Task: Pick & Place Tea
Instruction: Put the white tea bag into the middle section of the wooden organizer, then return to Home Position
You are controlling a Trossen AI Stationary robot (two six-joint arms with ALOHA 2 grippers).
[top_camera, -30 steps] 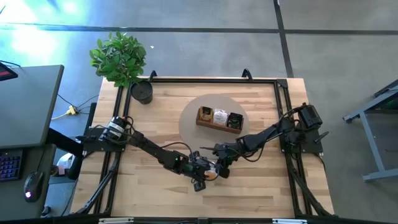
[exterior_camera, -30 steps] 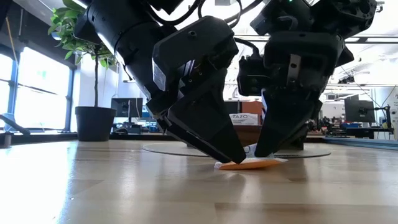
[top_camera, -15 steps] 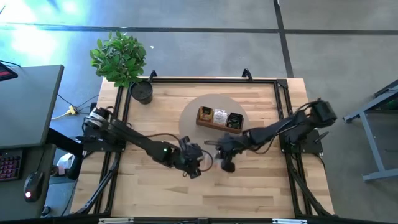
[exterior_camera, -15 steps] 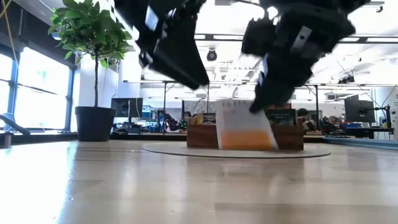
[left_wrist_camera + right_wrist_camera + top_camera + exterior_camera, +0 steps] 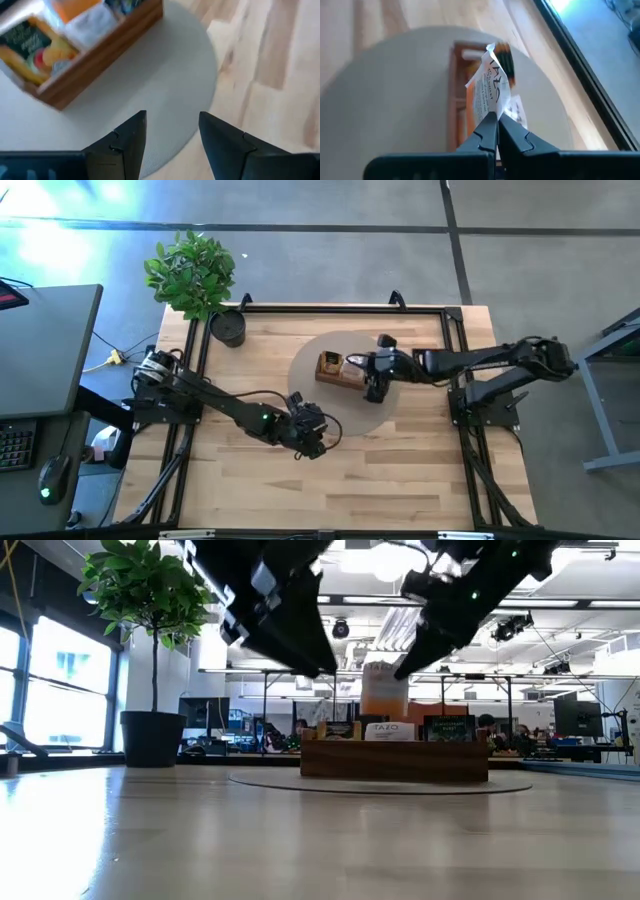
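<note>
Above the tray, right fingers pinch a white-and-orange packet

My right gripper is stretched out over the table's middle, fingers pinched tight (a packet between them). My left gripper is raised nearby, fingers spread, empty.

Right gripper over wooden tray on round mat; left gripper near mat edge
</note>
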